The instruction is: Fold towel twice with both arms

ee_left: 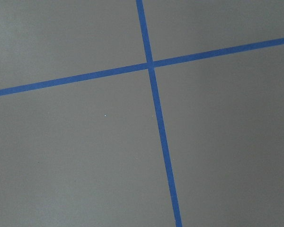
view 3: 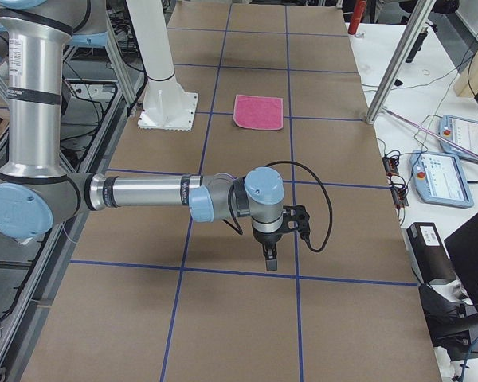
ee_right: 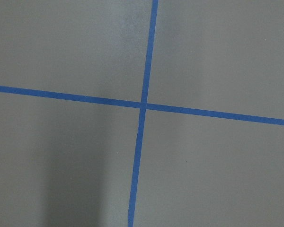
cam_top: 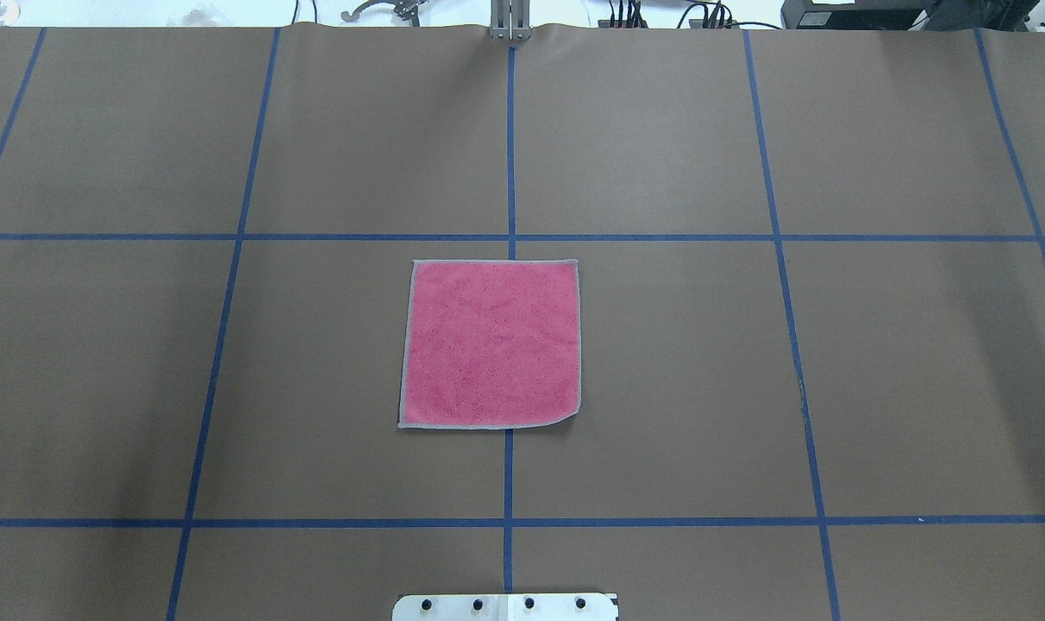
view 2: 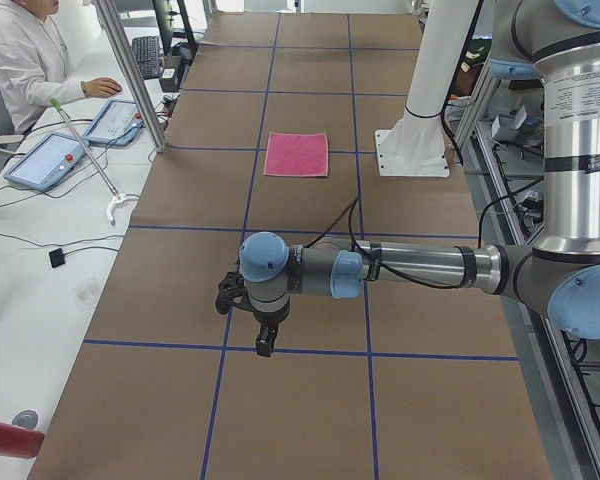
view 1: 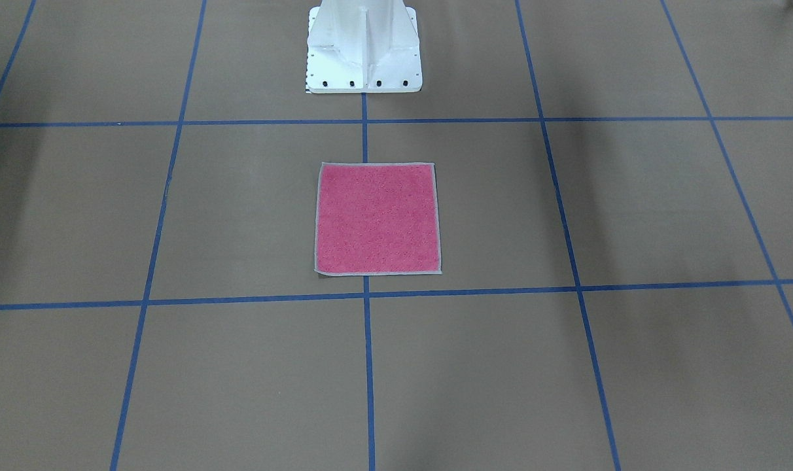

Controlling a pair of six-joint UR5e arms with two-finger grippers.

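Observation:
The towel (cam_top: 491,344) lies flat and unfolded, pink face up, with light grey edging, at the table's middle in front of the pedestal. It also shows in the front-facing view (view 1: 377,218), the exterior left view (view 2: 297,154) and the exterior right view (view 3: 259,111). One near corner curls slightly. My left gripper (view 2: 264,343) hangs over the table far from the towel. My right gripper (view 3: 270,259) hangs likewise at the other end. Both show only in the side views, so I cannot tell whether they are open or shut. The wrist views show only taped table.
The brown table (cam_top: 660,345) bears a grid of blue tape lines. The white bolted pedestal (view 1: 364,49) stands behind the towel. An operator (view 2: 25,60) sits at a side bench with tablets (view 2: 50,160). More tablets (view 3: 450,171) lie on the other bench.

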